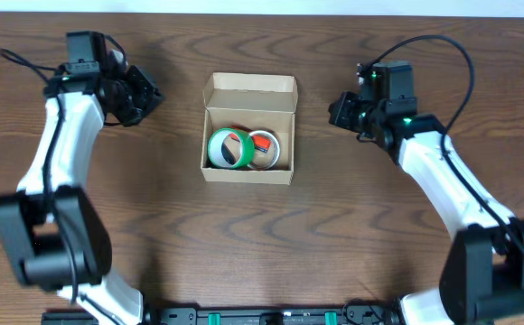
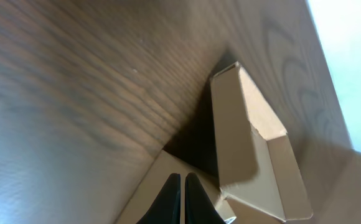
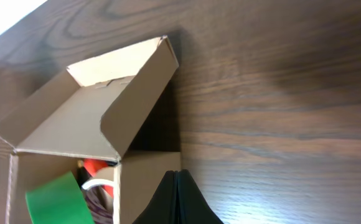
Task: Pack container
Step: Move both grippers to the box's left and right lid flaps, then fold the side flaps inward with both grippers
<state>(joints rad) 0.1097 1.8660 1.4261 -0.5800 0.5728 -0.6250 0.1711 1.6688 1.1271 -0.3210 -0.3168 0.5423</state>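
The tan cardboard container (image 1: 247, 173) sits open at the table's middle, its hinged flap lid (image 1: 250, 92) standing up at the far side. Inside lie a green tape roll (image 1: 229, 148) and a white roll with red (image 1: 265, 147). My left gripper (image 1: 150, 97) is shut and empty, left of the box and apart from it. My right gripper (image 1: 337, 109) is shut and empty, right of the box. The left wrist view shows the box wall (image 2: 149, 190) and lid (image 2: 243, 130) beyond the shut fingers (image 2: 182, 186). The right wrist view shows the box (image 3: 146, 180), lid (image 3: 99, 99), green roll (image 3: 56, 199) and shut fingers (image 3: 177, 186).
The table is dark brown wood (image 1: 379, 226). A pale strip runs along its far edge (image 1: 262, 7). Both white arms reach in from the near corners.
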